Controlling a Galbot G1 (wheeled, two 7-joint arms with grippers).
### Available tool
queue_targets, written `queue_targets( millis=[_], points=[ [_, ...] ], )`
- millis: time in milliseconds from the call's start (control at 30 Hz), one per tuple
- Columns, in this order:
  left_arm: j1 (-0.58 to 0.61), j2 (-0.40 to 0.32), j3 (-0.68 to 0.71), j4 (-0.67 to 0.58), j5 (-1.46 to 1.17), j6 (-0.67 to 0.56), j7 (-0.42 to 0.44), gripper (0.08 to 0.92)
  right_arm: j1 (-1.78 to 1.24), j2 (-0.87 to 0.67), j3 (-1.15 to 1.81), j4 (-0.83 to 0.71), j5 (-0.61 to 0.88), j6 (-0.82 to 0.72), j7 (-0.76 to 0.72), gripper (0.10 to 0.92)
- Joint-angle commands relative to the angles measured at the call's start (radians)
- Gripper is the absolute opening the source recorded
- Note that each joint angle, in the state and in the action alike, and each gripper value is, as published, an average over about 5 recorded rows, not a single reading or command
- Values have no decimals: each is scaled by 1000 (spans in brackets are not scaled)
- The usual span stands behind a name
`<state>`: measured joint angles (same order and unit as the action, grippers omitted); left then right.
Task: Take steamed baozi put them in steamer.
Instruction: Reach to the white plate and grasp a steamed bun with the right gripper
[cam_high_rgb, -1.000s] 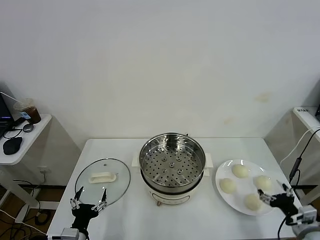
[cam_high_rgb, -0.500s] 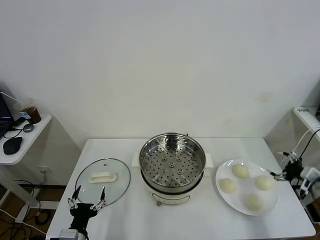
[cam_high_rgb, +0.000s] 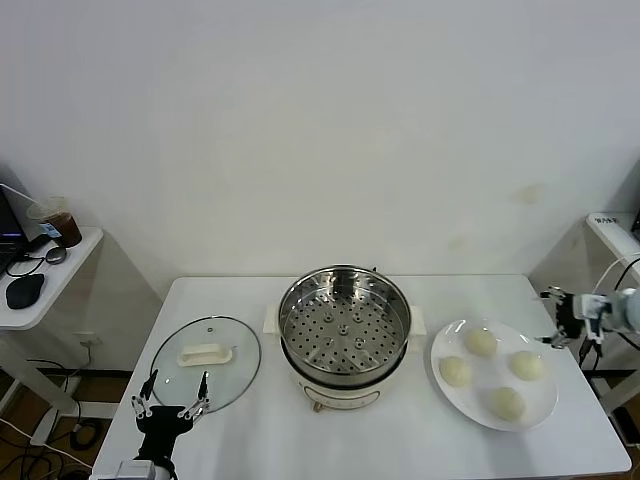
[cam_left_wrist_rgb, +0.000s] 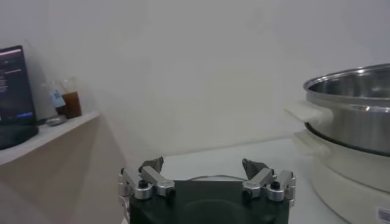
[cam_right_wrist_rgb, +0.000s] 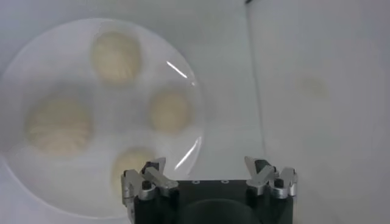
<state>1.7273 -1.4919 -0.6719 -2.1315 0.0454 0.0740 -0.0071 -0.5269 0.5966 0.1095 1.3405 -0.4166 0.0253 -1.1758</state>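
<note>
right claw (cam_high_rgb: 556, 318): mine, spread wide and holding nothing, hanging just off the bench's (cam_high_rgb: 420, 440) right edge, near the plate (cam_high_rgb: 535, 408)
left claw (cam_high_rgb: 168, 396): also wide apart, empty, parked low at the front-left by the glass lid (cam_high_rgb: 205, 363)
steamed baozi (cam_high_rgb: 481, 342): all four sitting on the white plate, right of the pot
steamer (cam_high_rgb: 344, 322): middle of the bench, lid off, perforated tray bare
side shelf (cam_high_rgb: 55, 275): iced drink cup (cam_high_rgb: 62, 221) and a mouse (cam_high_rgb: 24, 290), way off to my left

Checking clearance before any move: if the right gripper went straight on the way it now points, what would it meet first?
Probably the white plate of baozi: the open right gripper points down over its outer rim, though depth is unclear.
</note>
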Motion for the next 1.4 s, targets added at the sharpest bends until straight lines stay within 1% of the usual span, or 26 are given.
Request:
queue_targets(
  millis=[33, 167, 567, 1400],
  points=[
    [2, -7, -2, -3, 2, 0, 0, 823, 272, 129, -308, -187, -63, 52, -93, 823],
    [6, -18, 0, -6, 12, -2, -2, 823, 269, 177, -311, -243, -94, 67, -84, 823],
    [20, -27, 2, -15, 24, -2, -2, 823, 247, 224, -282, -343, -149, 83, -88, 823],
    [16, -25, 6, -11, 26, 0, -1, 823, 217, 267, -240, -417, -196, 87, -28, 823]
  ],
)
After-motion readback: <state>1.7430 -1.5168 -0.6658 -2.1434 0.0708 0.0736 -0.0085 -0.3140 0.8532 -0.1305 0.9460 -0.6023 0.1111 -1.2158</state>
